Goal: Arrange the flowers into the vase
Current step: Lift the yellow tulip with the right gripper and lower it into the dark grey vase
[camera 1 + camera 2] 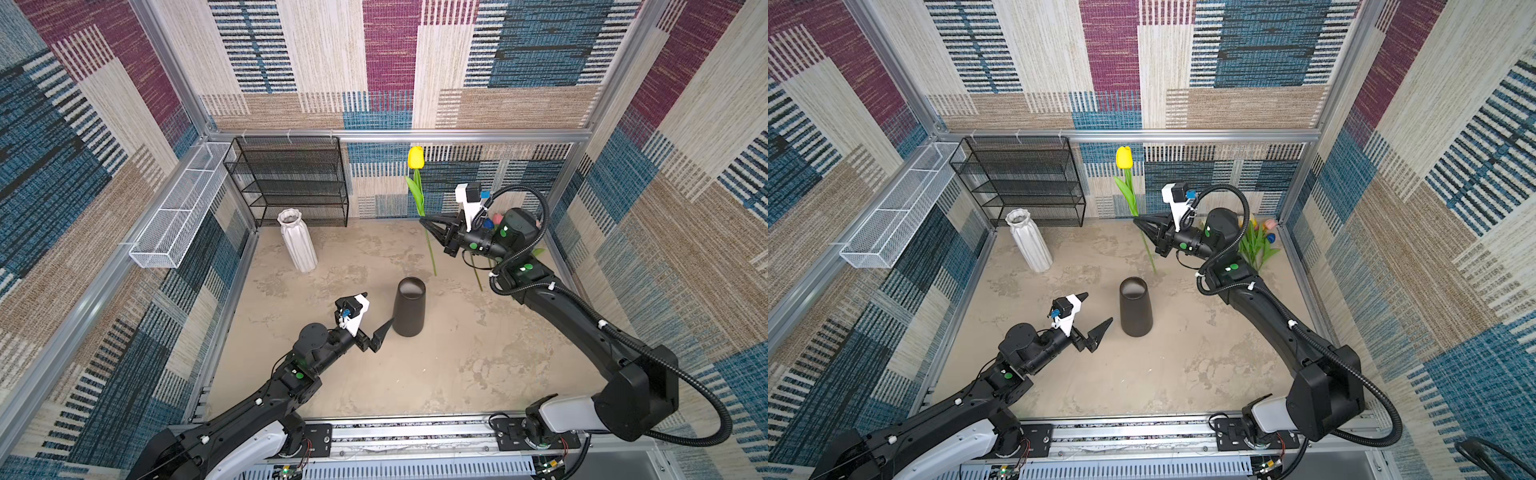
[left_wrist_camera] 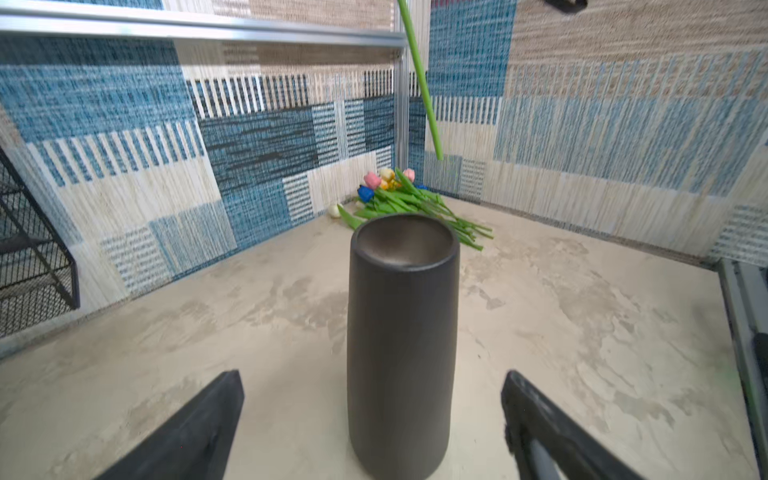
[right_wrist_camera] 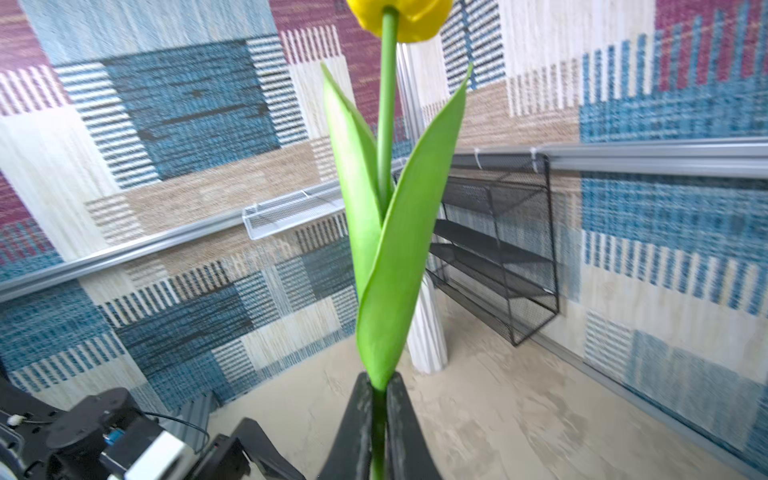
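Observation:
My right gripper (image 1: 424, 220) (image 3: 378, 382) is shut on the green stem of a yellow tulip (image 1: 415, 157) (image 1: 1124, 157), held upright in the air with the head up. Its lower stem end (image 2: 438, 156) hangs behind and to the right of a dark vase (image 1: 409, 305) (image 2: 403, 332). The dark vase stands mid-table, empty. Just to the left of it, my left gripper (image 1: 1099, 306) (image 2: 372, 374) is open, its fingers apart on either side without touching. The other flowers (image 2: 399, 195) (image 1: 1258, 241) lie piled in the far right corner, partly hidden by my right arm.
A white ribbed vase (image 1: 297, 239) (image 3: 428, 332) stands at the back left, also empty. Behind it a black mesh shelf (image 1: 291, 183) leans on the back wall. A white wire basket (image 1: 178, 208) hangs on the left wall. Patterned walls close in three sides.

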`<control>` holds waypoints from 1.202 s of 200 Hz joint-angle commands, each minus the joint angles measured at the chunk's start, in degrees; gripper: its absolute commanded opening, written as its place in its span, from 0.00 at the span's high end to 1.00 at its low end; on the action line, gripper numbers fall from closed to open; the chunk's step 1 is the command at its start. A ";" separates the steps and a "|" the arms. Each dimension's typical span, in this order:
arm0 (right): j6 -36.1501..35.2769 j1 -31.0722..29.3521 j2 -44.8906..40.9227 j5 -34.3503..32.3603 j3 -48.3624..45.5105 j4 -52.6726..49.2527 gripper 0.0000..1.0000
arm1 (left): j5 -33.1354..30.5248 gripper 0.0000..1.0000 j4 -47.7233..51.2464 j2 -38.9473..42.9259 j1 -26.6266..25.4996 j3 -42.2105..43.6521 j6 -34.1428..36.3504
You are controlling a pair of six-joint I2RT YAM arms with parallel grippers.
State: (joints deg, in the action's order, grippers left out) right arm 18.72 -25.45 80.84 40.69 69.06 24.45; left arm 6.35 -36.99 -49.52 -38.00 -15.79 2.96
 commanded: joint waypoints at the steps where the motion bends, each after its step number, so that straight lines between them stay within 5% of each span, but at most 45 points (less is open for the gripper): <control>1: 6.26 -2.64 1.78 1.39 -0.29 17.02 0.90 | -0.51 0.01 -2.84 -0.28 0.03 0.33 -0.99; 80: 2.39 -6.01 3.19 -5.23 -9.00 24.12 0.90 | 0.19 0.02 -5.10 -5.87 0.03 0.44 -0.06; 150: -4.54 -6.28 4.00 -3.39 -19.62 27.71 0.87 | 1.16 0.02 -7.52 -11.09 0.03 -0.97 0.64; 240: -14.03 -6.89 1.16 -7.38 -26.65 20.52 0.80 | 0.95 0.02 -8.27 -11.88 0.03 -1.34 0.95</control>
State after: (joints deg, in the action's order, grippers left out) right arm 7.38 -32.18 82.74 35.48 43.20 47.11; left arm 6.59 -42.85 -61.80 -38.00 -16.73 3.18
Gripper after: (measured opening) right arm 0.190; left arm 0.984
